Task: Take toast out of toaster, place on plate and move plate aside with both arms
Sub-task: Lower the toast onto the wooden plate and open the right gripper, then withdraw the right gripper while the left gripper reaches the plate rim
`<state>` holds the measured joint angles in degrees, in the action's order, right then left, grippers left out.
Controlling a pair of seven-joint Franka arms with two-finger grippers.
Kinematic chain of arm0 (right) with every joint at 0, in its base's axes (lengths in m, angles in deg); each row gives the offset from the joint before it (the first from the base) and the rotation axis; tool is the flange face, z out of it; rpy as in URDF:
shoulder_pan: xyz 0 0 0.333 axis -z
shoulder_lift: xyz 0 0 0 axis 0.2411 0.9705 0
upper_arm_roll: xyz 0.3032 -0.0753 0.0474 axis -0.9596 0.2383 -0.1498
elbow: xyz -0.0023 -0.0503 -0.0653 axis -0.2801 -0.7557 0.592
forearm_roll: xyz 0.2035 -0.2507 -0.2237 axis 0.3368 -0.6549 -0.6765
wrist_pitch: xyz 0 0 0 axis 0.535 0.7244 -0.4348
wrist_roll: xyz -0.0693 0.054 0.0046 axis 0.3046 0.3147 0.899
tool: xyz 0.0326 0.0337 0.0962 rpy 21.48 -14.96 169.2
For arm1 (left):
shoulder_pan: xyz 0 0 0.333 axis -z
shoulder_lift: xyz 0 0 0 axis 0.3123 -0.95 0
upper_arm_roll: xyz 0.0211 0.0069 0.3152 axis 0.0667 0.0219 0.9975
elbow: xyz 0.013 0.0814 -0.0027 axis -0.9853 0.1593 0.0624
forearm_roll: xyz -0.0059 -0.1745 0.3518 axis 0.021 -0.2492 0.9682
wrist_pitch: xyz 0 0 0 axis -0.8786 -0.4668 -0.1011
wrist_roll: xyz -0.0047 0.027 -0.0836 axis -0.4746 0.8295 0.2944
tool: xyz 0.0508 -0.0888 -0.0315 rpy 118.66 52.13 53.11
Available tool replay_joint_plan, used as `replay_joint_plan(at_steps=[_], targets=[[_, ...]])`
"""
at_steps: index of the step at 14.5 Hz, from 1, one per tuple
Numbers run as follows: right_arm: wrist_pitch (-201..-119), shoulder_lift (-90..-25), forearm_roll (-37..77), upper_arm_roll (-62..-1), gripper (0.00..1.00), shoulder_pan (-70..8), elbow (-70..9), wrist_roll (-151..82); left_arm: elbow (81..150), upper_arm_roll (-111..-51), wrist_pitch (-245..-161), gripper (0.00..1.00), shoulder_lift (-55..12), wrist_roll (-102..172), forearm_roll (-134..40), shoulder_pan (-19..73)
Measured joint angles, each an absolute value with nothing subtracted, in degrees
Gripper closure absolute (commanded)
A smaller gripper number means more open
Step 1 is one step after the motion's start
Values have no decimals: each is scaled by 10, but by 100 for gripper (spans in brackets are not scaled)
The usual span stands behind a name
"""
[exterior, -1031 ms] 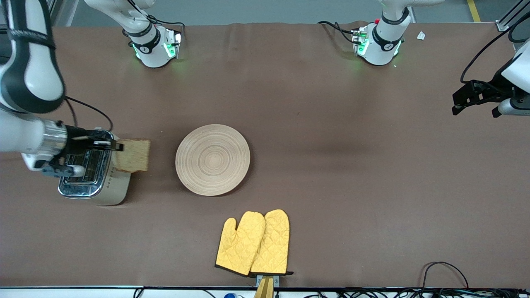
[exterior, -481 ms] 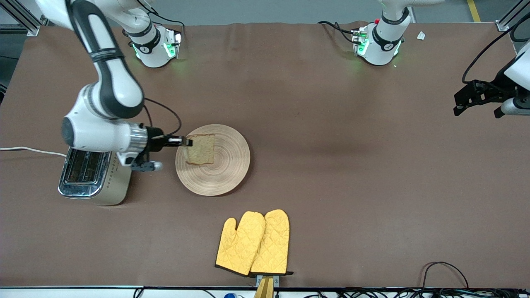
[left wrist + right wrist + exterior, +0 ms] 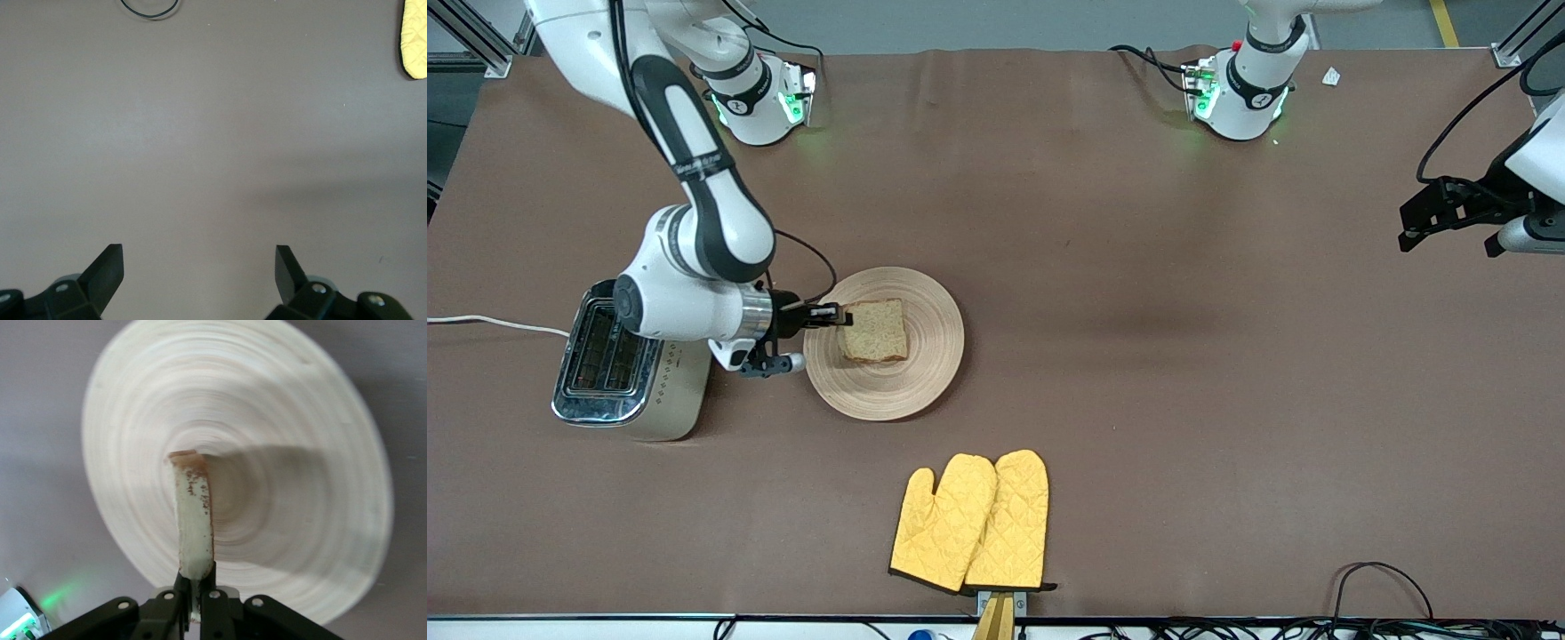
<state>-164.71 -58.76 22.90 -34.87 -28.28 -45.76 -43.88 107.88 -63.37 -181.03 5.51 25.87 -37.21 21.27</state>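
Nearest the front camera, the yellow oven mitts [image 3: 971,521] lie side by side on the table [image 3: 1183,373], untouched and well apart from the work. Farther up, the plate [image 3: 934,356] sits near the middle of the table, toward the right arm's end, and the toast [image 3: 874,330] is over its centre, pinched by one edge in the right hand [image 3: 838,313]; the right wrist view shows the slice edge-on, clamped between the two narrow fingers [image 3: 175,603] with the plate's ringed face [image 3: 300,440] below it. Whether the toast already touches the plate cannot be told. Beside the plate, at the right arm's end, the toaster [image 3: 618,356] stands with both slots empty. So the first step looks done and the second nearly so: the slice has yet to be let go, and moving the plate aside with both arms is not begun. The left hand [image 3: 1445,213] waits in the air over the left arm's end of the table, its fingers [image 3: 107,270] spread wide on nothing. Against a second ago, the toast has gone from just above the toaster to over the plate, and since half a second ago from the plate's rim toward its centre; the left arm has barely shifted.
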Motion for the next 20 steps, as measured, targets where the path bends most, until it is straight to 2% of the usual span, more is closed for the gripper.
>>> replay_joint_plan(at_steps=[5,8,11,17,20], targets=[[-1580,-583,206,-343,0,-244,-458,-454,1079,-633,-1773,0,41,259,-382,207],[-1531,-601,113,-323,0,-241,-432,-440,1095,-633,-1757,0,10,264,-484,206],[-1469,-642,9,-275,0,-239,-371,-433,1108,-634,-1762,0,-65,264,-620,207],[-1411,-702,-116,-198,0,-233,-261,-430,1100,-648,-1889,0,-206,263,-832,284],[-1371,-746,-139,-170,0,-233,-226,-429,1055,-650,-1955,0,-293,261,-888,357]])
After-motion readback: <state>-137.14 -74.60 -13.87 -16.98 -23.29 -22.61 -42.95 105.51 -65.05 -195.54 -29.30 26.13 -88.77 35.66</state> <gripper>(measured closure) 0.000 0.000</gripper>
